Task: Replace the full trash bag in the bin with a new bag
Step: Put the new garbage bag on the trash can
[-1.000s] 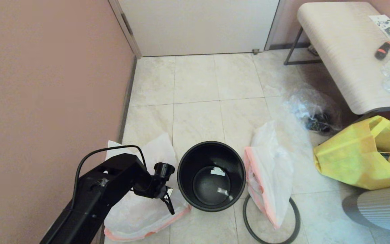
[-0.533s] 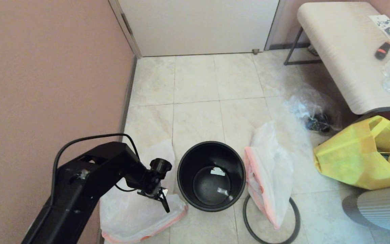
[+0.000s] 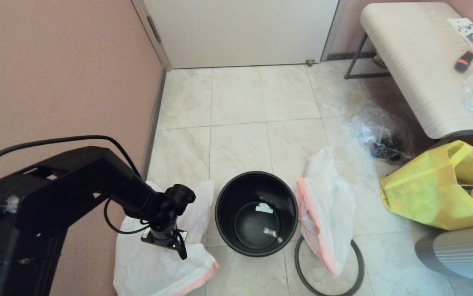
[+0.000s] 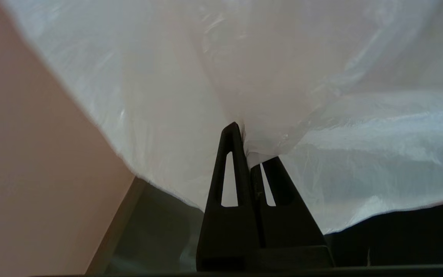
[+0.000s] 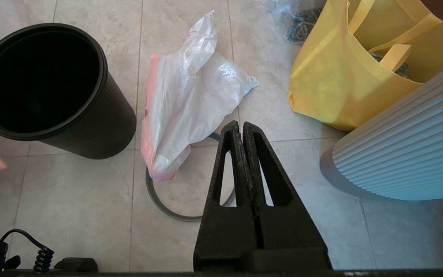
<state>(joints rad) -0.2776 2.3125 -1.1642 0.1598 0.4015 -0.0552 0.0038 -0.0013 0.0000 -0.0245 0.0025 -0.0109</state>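
Bin point(image 3: 257, 213) stands open and unlined on the tiled floor, and you can use it as your landmark. To its left, close to the pink wall, your left gripper point(image 3: 181, 248) is pinched on a white bag with pink edge point(image 3: 154, 267). To the bin's right a second white bag point(image 3: 326, 213) lies over the grey hoop point(image 3: 357, 263). Your right gripper point(image 5: 241, 129) is closed and holds nothing, above that hoop.
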